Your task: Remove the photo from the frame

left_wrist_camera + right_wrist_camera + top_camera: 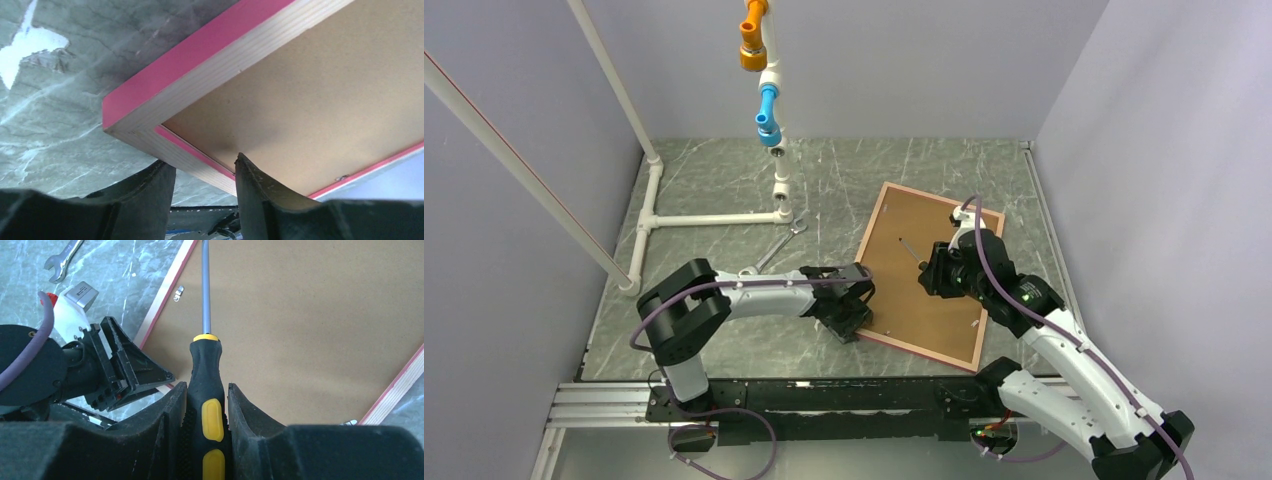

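The frame [921, 310] lies face down on the table, its brown board back up and its pink-red border showing. The photo is hidden under it. My left gripper [854, 308] is at the frame's near left corner. In the left wrist view the frame [175, 65] has its wooden rail between the jaws of that gripper [202, 165], one finger below the rail and one on the board's edge. My right gripper [939, 272] hovers over the board, shut on a black and yellow screwdriver [207, 375] whose shaft points across the board toward the left rail.
A wrench [782, 243] lies left of the frame. Behind it stands a white pipe structure [714, 217] with blue and orange fittings. Small metal tabs [178, 291] sit along the frame's inner edge. Grey walls close in on both sides.
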Controlling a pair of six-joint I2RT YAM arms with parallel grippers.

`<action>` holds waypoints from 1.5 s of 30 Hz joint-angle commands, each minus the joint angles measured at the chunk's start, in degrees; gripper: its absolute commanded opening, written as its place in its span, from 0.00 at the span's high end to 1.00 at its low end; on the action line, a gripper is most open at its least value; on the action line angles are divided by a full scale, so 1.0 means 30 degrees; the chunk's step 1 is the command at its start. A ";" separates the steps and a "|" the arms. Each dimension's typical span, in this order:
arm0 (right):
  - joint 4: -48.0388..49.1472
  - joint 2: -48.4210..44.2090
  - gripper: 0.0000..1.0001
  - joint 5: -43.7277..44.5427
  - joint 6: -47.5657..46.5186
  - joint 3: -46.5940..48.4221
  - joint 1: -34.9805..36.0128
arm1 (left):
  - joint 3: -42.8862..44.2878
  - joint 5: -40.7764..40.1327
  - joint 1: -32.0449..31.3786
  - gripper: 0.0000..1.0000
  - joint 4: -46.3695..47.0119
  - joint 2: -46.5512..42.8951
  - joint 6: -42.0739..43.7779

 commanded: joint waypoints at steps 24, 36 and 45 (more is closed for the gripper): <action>0.0760 0.0224 1.00 -0.0016 -0.0034 0.0188 0.0946 | 0.3323 -1.0200 0.2674 1.00 -0.6843 0.2145 0.8341; 0.0734 0.2491 1.00 -0.0513 0.0583 0.0159 0.3786 | 0.3134 -0.5110 0.4727 1.00 0.1634 0.3056 2.0311; 0.1313 0.3281 1.00 -0.0342 0.1736 -0.0682 0.4759 | 0.3331 -0.2027 0.4953 1.00 0.4530 0.4009 2.2421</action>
